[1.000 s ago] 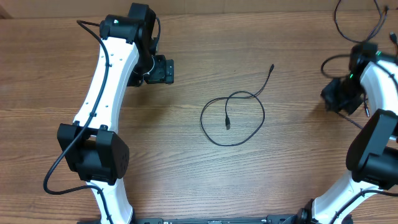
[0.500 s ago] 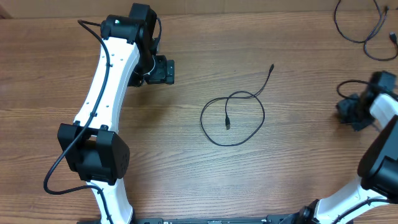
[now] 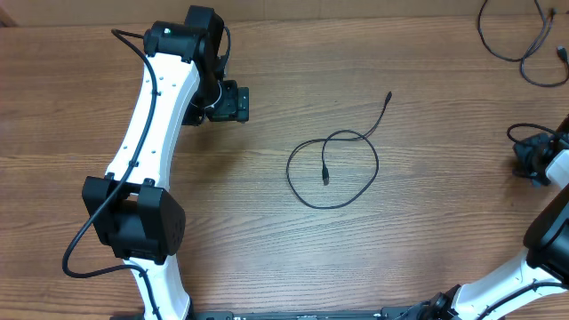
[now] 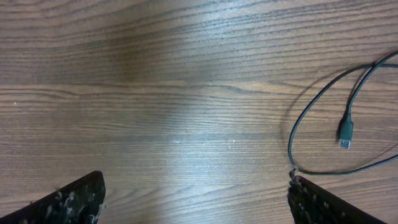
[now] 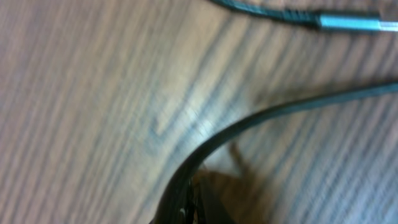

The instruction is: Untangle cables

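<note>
One thin black cable (image 3: 356, 133) lies in a loose loop at the table's middle, one plug (image 3: 324, 177) inside the loop. It also shows in the left wrist view (image 4: 292, 134), with its plug (image 4: 346, 132). My left gripper (image 3: 233, 100) is open and empty, up and left of the loop; its fingertips (image 4: 69, 200) stand wide apart over bare wood. My right gripper (image 3: 533, 162) at the far right edge is shut on another black cable (image 5: 261, 118), which arcs out of it (image 3: 524, 126). The right wrist view is blurred.
More black cables (image 3: 498, 51) lie at the back right corner. A cord with a metal plug (image 5: 351, 23) lies just beyond the held cable. The table (image 3: 418, 258) is brown wood.
My right gripper has moved right and a little toward the front, dragging its cable with it to the table's right edge. The left arm and the middle loop have not moved.
</note>
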Action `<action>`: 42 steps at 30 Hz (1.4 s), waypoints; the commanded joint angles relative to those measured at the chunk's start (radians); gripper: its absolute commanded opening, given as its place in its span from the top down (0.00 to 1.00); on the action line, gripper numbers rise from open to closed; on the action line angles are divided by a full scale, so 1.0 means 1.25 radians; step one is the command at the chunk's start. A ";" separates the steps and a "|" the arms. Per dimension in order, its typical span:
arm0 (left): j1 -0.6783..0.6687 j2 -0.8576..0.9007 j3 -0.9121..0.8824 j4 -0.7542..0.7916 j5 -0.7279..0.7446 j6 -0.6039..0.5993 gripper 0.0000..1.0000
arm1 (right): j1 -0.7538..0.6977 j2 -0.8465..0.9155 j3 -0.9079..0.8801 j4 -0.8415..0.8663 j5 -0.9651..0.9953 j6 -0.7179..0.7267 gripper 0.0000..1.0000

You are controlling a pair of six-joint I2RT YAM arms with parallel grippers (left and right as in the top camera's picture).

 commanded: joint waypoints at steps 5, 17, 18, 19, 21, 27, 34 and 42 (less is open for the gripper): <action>-0.013 0.008 -0.004 -0.004 0.006 0.011 0.07 | -0.001 0.020 0.028 0.005 0.025 -0.057 0.96; -0.034 0.008 -0.009 0.008 0.005 0.012 0.07 | 0.101 -0.027 0.193 -0.204 -0.219 -0.039 0.96; -0.036 0.008 -0.009 0.009 0.005 0.013 0.07 | 0.119 -0.032 0.212 -0.230 -0.198 -0.039 0.96; -0.037 0.008 -0.009 0.009 0.005 0.015 0.06 | 0.135 -0.036 0.231 -0.258 -0.178 -0.039 0.96; -0.040 0.008 -0.009 0.009 0.005 0.021 0.07 | 0.167 -0.042 0.274 -0.342 -0.129 -0.034 0.96; -0.042 0.008 -0.009 0.011 -0.001 0.028 0.07 | 0.178 -0.066 0.293 -0.553 0.065 0.187 0.96; -0.042 0.008 -0.009 0.015 -0.001 0.042 0.07 | 0.015 -0.067 0.293 -0.627 0.133 0.367 0.96; -0.048 0.008 -0.009 0.024 0.000 0.042 0.07 | -0.189 -0.067 0.292 -0.577 0.134 0.390 0.96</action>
